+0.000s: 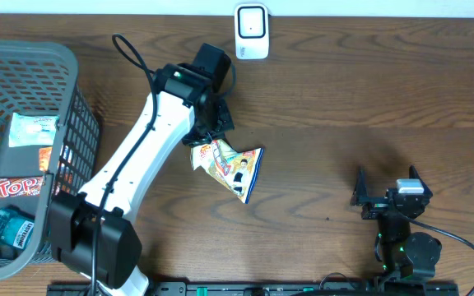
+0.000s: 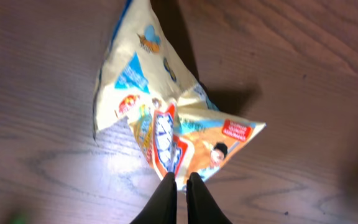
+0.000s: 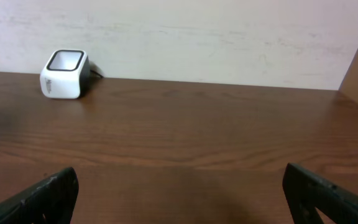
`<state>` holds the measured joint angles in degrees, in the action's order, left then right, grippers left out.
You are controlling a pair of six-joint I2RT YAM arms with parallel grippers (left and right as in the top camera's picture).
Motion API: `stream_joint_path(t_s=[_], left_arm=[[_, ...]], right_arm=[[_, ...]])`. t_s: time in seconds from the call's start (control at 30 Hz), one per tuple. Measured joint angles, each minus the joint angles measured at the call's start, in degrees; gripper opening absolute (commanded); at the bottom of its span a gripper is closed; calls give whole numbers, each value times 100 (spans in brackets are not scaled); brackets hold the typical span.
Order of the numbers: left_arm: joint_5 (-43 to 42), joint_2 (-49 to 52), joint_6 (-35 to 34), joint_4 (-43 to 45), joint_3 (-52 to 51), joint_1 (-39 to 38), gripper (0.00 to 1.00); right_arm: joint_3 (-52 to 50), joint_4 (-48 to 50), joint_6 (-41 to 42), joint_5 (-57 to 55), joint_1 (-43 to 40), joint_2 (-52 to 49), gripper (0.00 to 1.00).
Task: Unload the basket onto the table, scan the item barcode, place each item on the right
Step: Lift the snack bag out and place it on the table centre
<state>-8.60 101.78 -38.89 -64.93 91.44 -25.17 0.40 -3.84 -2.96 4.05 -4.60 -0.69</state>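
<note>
The item is a crinkled yellow snack bag (image 1: 233, 168) with orange and blue print, lying at or just above the table's middle. In the left wrist view the snack bag (image 2: 166, 112) fills the centre and its lower edge is pinched between my left gripper's (image 2: 181, 183) nearly touching black fingers. From overhead, the left gripper (image 1: 208, 136) sits at the bag's upper left corner. No barcode shows on it. The white scanner (image 1: 252, 31) stands at the far table edge, and in the right wrist view the scanner (image 3: 64, 74) is at the far left. My right gripper (image 3: 179, 183) stands open over bare wood, at the front right (image 1: 389, 196).
A grey mesh basket (image 1: 79, 123) stands at the left edge and holds several packets, among them a red one (image 1: 19, 187). The left arm (image 1: 138, 156) stretches diagonally from the front left. A pale wall backs the table.
</note>
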Motion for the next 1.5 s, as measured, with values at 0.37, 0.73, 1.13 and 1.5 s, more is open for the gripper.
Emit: stream_joint_path(t_s=[0.37, 0.73, 1.13, 1.5], left_arm=[[175, 39, -466, 1602, -1622, -162, 8], [151, -125, -592, 4127, -3359, -153, 15], [629, -238, -17, 1471, -1897, -133, 99], [2149, -1969, 664, -181, 1445, 1213, 98]], right_arm=[[0, -2, 0, 0, 0, 0, 99], [0, 0, 0, 0, 0, 0, 99], [0, 4, 0, 0, 0, 2, 99], [0, 0, 0, 0, 0, 7, 99]])
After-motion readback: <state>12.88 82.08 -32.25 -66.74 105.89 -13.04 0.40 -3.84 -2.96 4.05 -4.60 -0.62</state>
